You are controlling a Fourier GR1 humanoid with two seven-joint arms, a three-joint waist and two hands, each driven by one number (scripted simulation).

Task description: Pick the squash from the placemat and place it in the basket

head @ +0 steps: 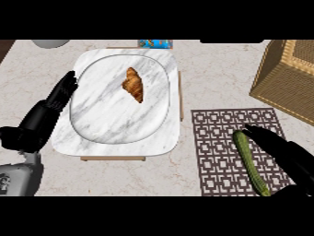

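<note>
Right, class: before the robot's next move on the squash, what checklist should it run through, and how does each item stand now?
1. Squash lies on the placemat: ok.
2. Right hand is alongside the squash, fingers straight: ok.
3. Fingers curled round the squash: not ok, no hold yet.
4. Fingertips touching the squash: cannot tell.
5. Basket is in view beyond the placemat: ok; room inside it: cannot tell.
6. Left hand is open at the plate's left, away from the squash: ok.
</note>
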